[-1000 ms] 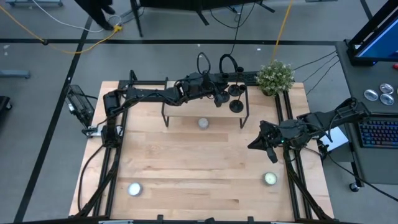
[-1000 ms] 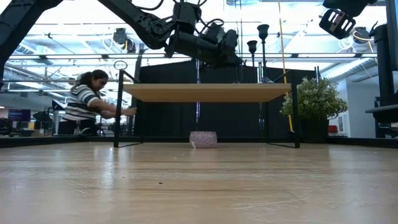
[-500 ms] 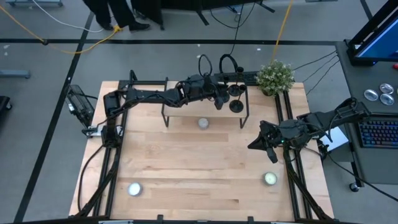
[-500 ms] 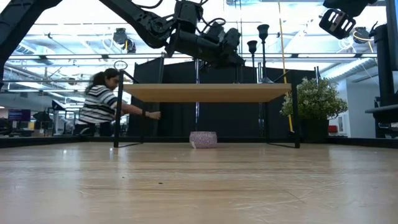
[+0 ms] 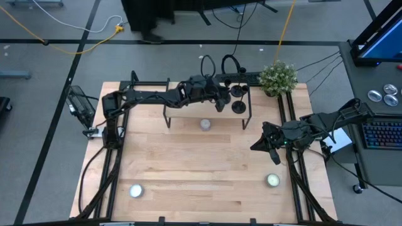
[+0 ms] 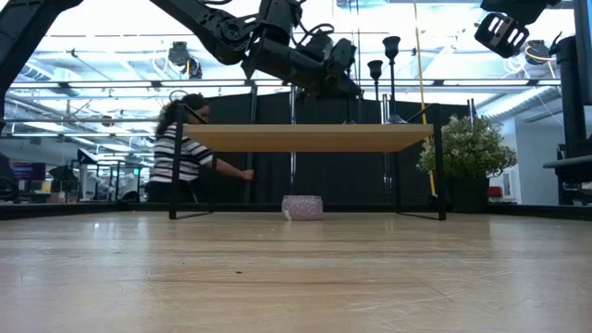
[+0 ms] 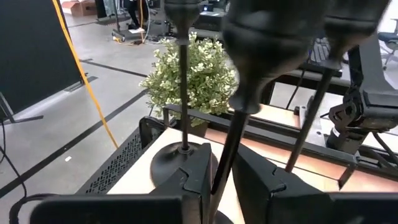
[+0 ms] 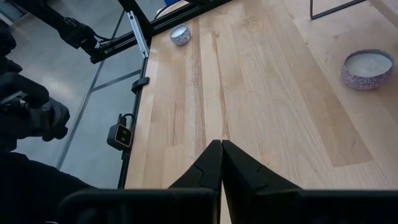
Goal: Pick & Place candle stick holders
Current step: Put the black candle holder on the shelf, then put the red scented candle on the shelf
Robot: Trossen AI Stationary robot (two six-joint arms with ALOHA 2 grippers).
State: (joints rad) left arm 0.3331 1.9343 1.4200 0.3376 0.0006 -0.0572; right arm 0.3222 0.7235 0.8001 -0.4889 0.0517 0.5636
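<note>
Two black candle stick holders (image 5: 237, 92) (image 5: 239, 107) stand on their round bases on the right end of a small raised wooden shelf (image 6: 305, 138) at the table's far side. They show tall in the low view (image 6: 391, 44) (image 6: 375, 68). My left gripper (image 5: 220, 100) is above the shelf beside them, shut on a third holder (image 7: 273, 43), whose cup looms close in the left wrist view. My right gripper (image 5: 257, 145) hangs shut and empty over the table's right side; it also shows in the right wrist view (image 8: 221, 149). My left gripper pinches the third holder's thin stem (image 7: 225, 155), below its cup, between its two fingers (image 7: 196, 177). The fingers come about level from the table's left and lie across the stem. The stem rises upright with the cup on top. Whether the base touches the shelf is hidden.
White tealights lie under the shelf (image 5: 205, 124) and on the open table at near left (image 5: 135, 191) and near right (image 5: 272, 181). A potted plant (image 5: 277, 76) stands at the far right corner. Black rails run along the table's sides. A person (image 6: 180, 153) moves behind the table.
Both arms have kept still. The person behind the table has walked toward the right.
</note>
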